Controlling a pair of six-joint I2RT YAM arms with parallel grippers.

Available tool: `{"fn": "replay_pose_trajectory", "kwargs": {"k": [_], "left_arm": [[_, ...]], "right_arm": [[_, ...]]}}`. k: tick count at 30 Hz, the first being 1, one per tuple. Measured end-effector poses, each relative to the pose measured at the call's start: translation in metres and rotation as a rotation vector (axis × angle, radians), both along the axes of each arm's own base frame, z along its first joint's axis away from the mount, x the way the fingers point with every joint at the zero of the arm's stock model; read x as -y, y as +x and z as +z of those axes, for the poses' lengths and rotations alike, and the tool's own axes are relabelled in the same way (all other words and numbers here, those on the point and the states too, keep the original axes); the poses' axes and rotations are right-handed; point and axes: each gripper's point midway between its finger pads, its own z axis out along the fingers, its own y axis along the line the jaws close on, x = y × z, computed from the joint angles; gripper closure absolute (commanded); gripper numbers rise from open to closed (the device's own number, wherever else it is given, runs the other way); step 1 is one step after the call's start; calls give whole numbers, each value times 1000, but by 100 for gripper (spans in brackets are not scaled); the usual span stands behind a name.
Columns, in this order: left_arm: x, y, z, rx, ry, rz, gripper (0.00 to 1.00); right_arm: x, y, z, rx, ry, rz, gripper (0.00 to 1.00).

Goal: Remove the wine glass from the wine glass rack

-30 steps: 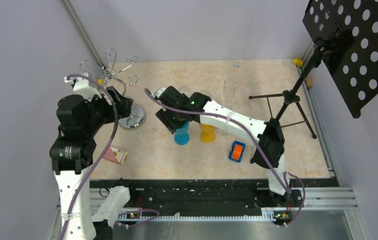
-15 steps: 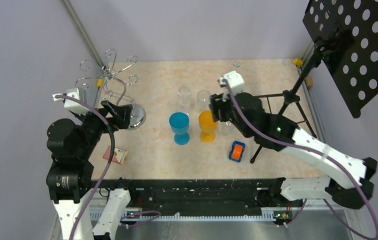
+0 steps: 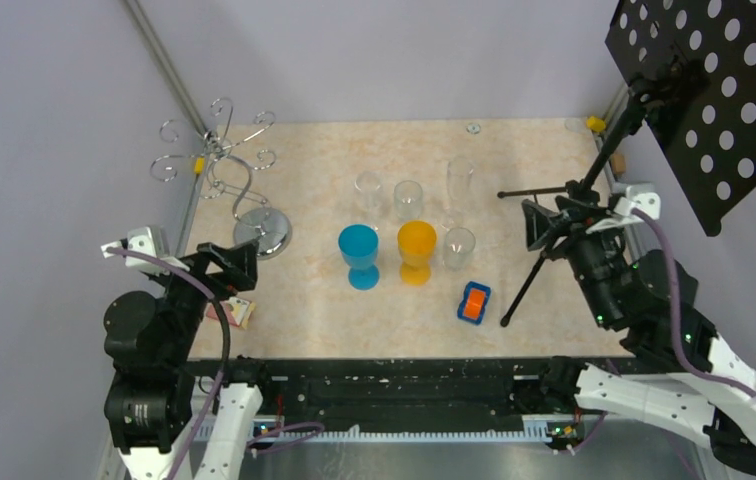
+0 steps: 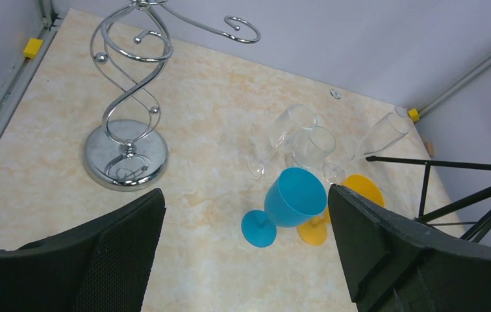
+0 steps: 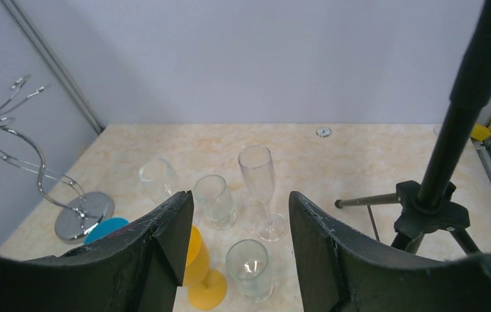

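At near edge, L gripper (image 3: 237,266) is spread wide, empty; R gripper (image 3: 544,228) is part-open, empty, beside black tripod (image 3: 539,191), which could be snagged. Mid-table, blue wine glass (image 3: 359,245) is crowded, easily toppled. Far left, wine glass rack (image 3: 262,232) is seen bare.

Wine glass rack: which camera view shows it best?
Left wrist view: the rack is near and large, with stem and base clear and only the top arms cropped. The top external view shows the rack whole but small. The right wrist view shows the rack far off at the left edge.
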Motion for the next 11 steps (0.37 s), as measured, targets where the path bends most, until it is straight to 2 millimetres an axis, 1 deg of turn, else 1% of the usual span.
{"fn": "replay_pose_trajectory", "kwargs": {"k": [3, 5, 7, 11], "left_arm": [[-5, -4, -1, 10, -1, 28, 1], [-6, -6, -1, 12, -2, 40, 1], [-8, -7, 0, 18, -4, 50, 1], [-11, -8, 0, 22, -3, 66, 1]], "right_arm": [[14, -9, 8, 27, 37, 5, 42], [20, -12, 8, 27, 39, 5, 42], [23, -14, 4, 16, 32, 6, 42], [22, -15, -4, -8, 15, 18, 42]]}}
